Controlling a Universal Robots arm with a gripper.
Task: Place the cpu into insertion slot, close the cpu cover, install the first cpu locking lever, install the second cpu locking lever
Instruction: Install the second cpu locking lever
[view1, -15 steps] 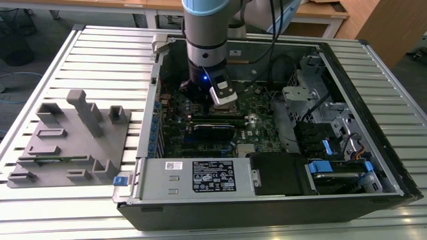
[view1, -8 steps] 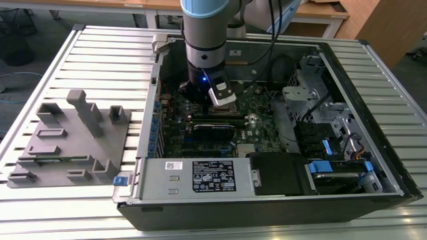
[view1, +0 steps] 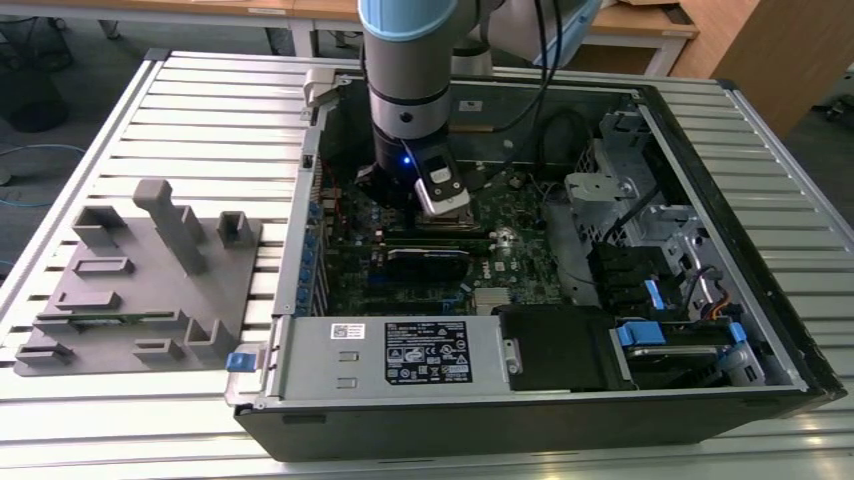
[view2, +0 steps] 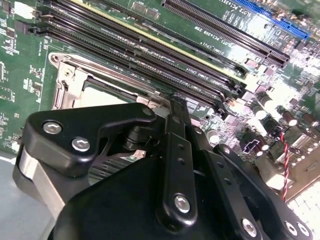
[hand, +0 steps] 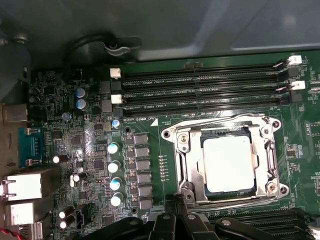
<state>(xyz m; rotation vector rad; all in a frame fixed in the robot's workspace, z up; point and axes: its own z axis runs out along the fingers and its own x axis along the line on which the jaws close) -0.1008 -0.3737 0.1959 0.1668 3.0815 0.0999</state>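
Observation:
In the first wrist view the cpu (hand: 230, 162), a pale silver square, lies flat in the socket on the green motherboard. The cpu cover (hand: 188, 162), a silver frame, lies around it with the chip showing through its window. A thin metal locking lever (hand: 220, 121) runs along the frame's side nearest the memory slots. My gripper (hand: 180, 199) is shut, its black tips together at one corner of the socket. In the second wrist view the gripper (view2: 167, 106) hangs just over the socket's edge and hides most of the cpu (view2: 100, 96). The exterior view has the gripper (view1: 400, 197) deep in the open case.
Long black memory slots (hand: 200, 92) run beside the socket, and a row of capacitors (hand: 114, 172) stands on its other side. The case wall (view1: 300, 250), power supply (view1: 400, 355) and drive cage (view1: 627, 200) ring the board. A grey fixture (view1: 147, 280) sits at the exterior view's left.

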